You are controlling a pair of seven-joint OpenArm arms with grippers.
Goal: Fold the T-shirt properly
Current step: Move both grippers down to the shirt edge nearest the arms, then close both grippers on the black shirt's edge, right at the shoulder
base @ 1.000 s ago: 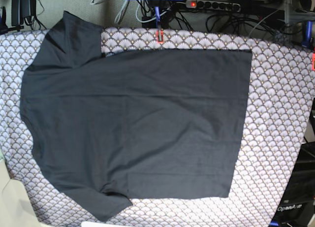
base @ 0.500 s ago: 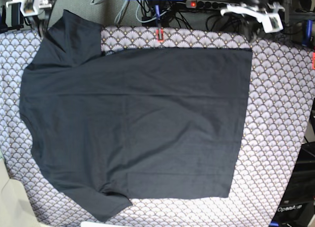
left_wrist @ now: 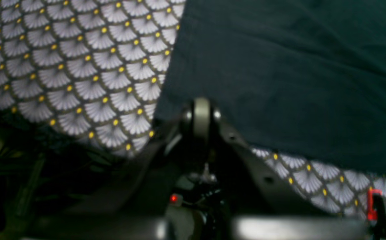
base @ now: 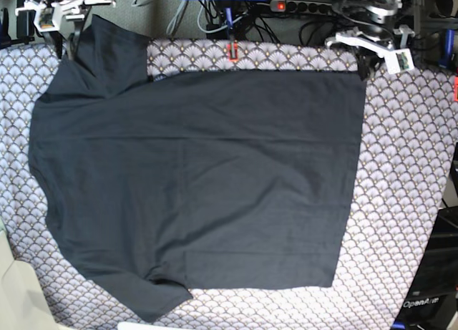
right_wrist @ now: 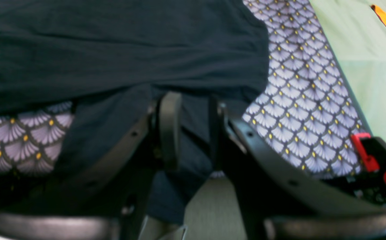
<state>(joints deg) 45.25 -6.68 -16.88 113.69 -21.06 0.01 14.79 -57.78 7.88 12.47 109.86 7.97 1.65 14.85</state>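
right claw (right_wrist: 193,130): came into view, now parted over T-shirt (base: 193,172) sleeve edge
left claw (left_wrist: 201,115): came down to hem corner, pinched together

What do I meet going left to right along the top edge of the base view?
Right gripper at the T-shirt sleeve → red clip → left gripper at the shirt's hem corner.

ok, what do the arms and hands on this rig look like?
Left hand: black angled fingers tipped with grey-green pads, a red light on the power strip behind it. Right hand: the same black fingers with small holes, and a red clip beside it. In the base view both arms look white and black.
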